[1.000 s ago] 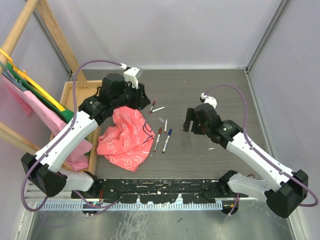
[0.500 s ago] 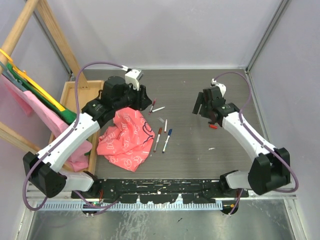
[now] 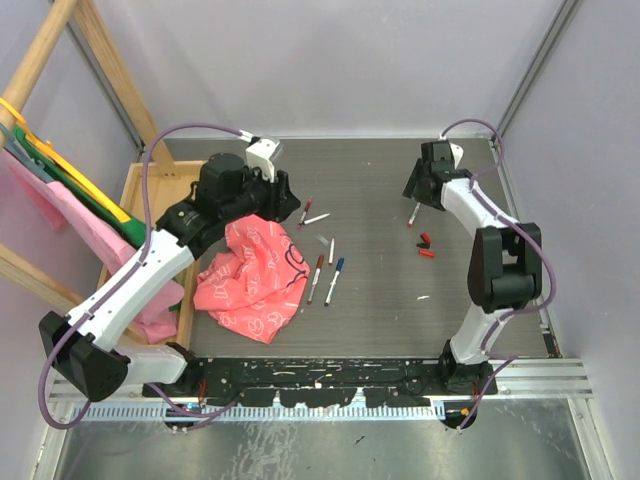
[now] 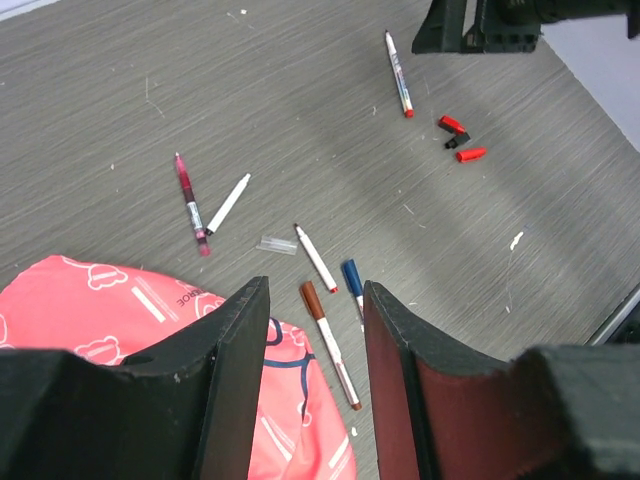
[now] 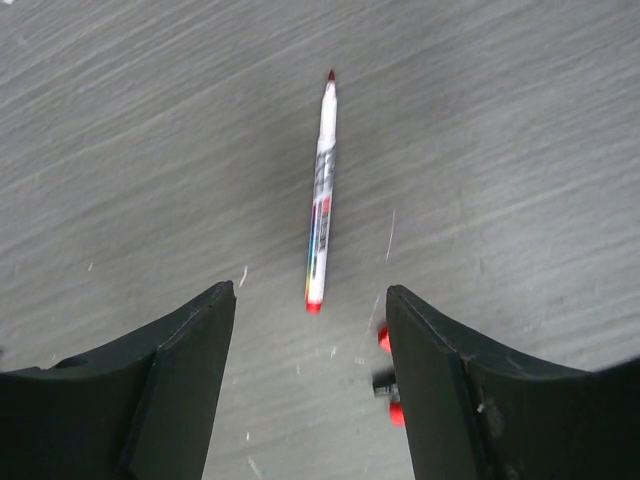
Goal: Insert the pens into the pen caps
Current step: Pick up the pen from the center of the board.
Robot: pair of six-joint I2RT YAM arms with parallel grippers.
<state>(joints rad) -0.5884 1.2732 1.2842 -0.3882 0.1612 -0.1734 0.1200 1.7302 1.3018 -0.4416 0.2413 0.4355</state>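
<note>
Pens (image 4: 315, 258) are seen scattered flat at the middle of the table (image 3: 380, 300), just right of a crumpled pink cloth (image 3: 250, 280). The left pincer (image 4: 313, 295) is held above them, its jaws apart and nothing gripped. One more red-tipped pen (image 5: 320, 190) is found at the far right, lying beneath the right pincer (image 5: 310, 295), whose jaws are likewise apart and empty. Two red caps (image 4: 470, 154) and a black cap (image 4: 457, 140) are laid just near of that pen.
</note>
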